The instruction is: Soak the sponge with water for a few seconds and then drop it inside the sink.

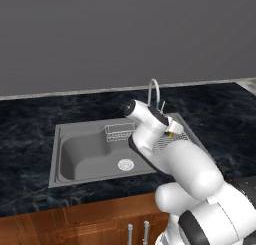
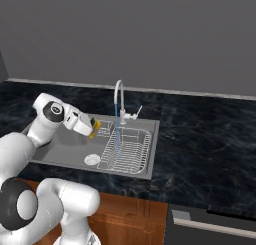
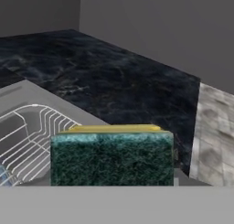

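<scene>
Gripper (image 2: pixel 94 126) clamped on the sponge (image 2: pixel 97 125), held near the water (image 2: pixel 117 134); next, carry it into the stream.

I can read no text, label, brand, number or sign anywhere in this kitchen. I find no lettering on the dark marbled stone counter (image 1: pixel 30 139), on the grey steel sink (image 1: pixel 80 154) or on its curved chrome faucet (image 2: pixel 119 96), and none on the flat yellow sponge with the dark green top (image 3: pixel 112 157), seen close up in the hand view, or on the plain grey wall (image 2: pixel 150 34).
</scene>
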Available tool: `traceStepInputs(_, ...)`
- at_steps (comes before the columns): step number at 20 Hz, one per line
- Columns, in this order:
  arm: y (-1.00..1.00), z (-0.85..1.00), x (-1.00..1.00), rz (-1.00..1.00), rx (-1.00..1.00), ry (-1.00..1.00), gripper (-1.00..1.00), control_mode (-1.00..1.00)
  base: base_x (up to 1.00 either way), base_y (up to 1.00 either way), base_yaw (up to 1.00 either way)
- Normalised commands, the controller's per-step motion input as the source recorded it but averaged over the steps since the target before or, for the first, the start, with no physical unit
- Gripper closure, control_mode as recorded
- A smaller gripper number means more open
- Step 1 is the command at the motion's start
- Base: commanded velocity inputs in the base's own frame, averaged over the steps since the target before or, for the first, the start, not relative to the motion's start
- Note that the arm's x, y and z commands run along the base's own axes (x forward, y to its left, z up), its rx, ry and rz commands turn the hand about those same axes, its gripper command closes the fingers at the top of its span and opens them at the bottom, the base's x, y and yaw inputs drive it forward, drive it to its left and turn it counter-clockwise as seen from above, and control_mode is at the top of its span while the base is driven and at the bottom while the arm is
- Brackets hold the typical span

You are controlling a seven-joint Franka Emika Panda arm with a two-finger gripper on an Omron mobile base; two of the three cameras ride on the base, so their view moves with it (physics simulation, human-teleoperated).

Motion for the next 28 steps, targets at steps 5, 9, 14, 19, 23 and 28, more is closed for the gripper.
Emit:
traceStepInputs(5, 0.0, -0.02, 0.21, 0.0, 0.0, 0.0, 1.0, -1.0, 0.0, 0.0, 0.0)
traceStepInputs(9, -0.04, -0.09, 0.18, 0.0, 0.0, 0.0, 1.0, -1.0, 0.0, 0.0, 0.0)
traceStepInputs(14, -0.09, -0.15, 0.13, -0.01, 0.0, -0.01, 1.0, -1.0, 0.0, 0.0, 0.0)
traceStepInputs(19, -0.11, -0.13, 0.12, -0.02, 0.0, -0.01, 1.0, -1.0, 0.0, 0.0, 0.0)
traceStepInputs(23, -0.1, -0.04, 0.07, -0.03, 0.0, -0.03, 1.0, -1.0, 0.0, 0.0, 0.0)
traceStepInputs(28, 0.0, -0.05, 0.05, -0.07, 0.0, -0.04, 1.0, -1.0, 0.0, 0.0, 0.0)
